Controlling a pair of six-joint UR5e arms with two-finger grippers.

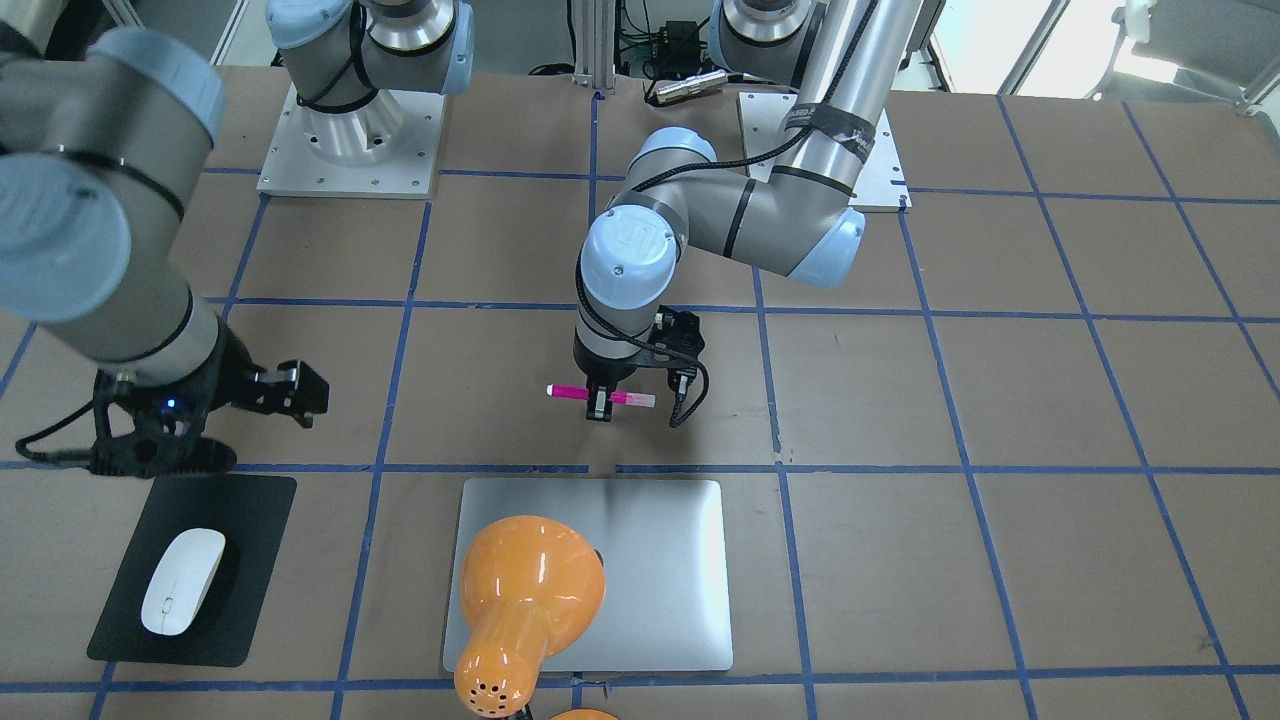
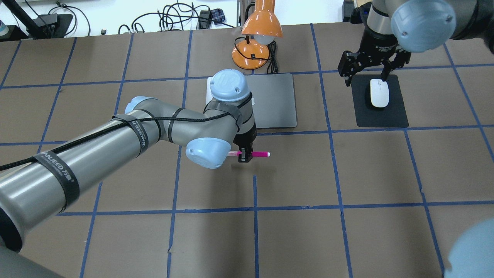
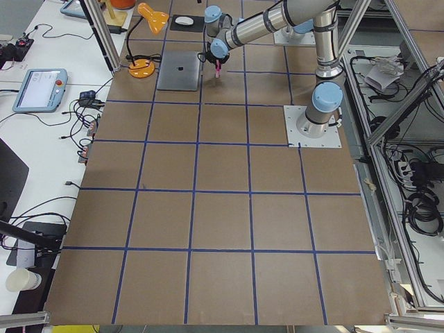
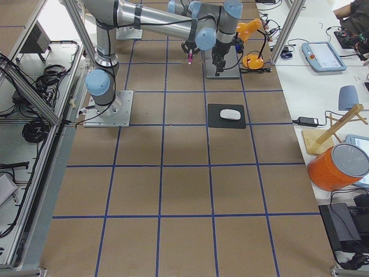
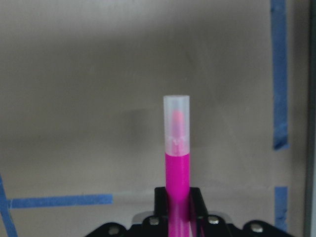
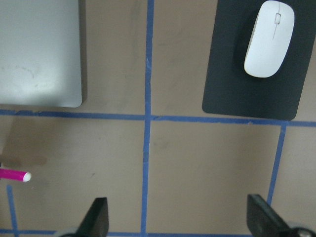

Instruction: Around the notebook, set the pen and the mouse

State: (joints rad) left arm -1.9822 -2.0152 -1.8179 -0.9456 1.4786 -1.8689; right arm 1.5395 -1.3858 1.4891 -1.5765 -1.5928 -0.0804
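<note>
Pen [image 1: 570, 392] placement beside the notebook [image 1: 660, 560], in progress.

Front-facing view: the left fingers [image 1: 600, 405] are clamped across the pen's middle. The barrel is level and parallel to the notebook's robot-side edge, near it but apart. I cannot tell whether the pen touches the worktop [image 1: 1000, 400] or just clears it. The right fingers [image 1: 300, 392] hang beside a black mat [image 1: 250, 560] carrying the mouse [image 1: 183, 580]. An orange lamp [image 1: 530, 590] overhangs the notebook. A "UR" mark shows on the left arm's joint cap.

Overhead view: the mouse, on its mat, lies well apart from the notebook. A strap on the left arm reads "WANJEED"; print on the right wrist is too small to read.

Side views: too distant to add anything.

Left wrist view: the pale cap points away, and the magenta barrel is pinched between the fingers.

Right wrist view: the right fingers are spread wide, holding nothing. Mouse, mat, notebook corner and pen tip lie below.

As I judge it, I should lower the pen level until it rests and open only slightly. I should then rise straight, so that it neither rolls nor nudges the notebook.
</note>
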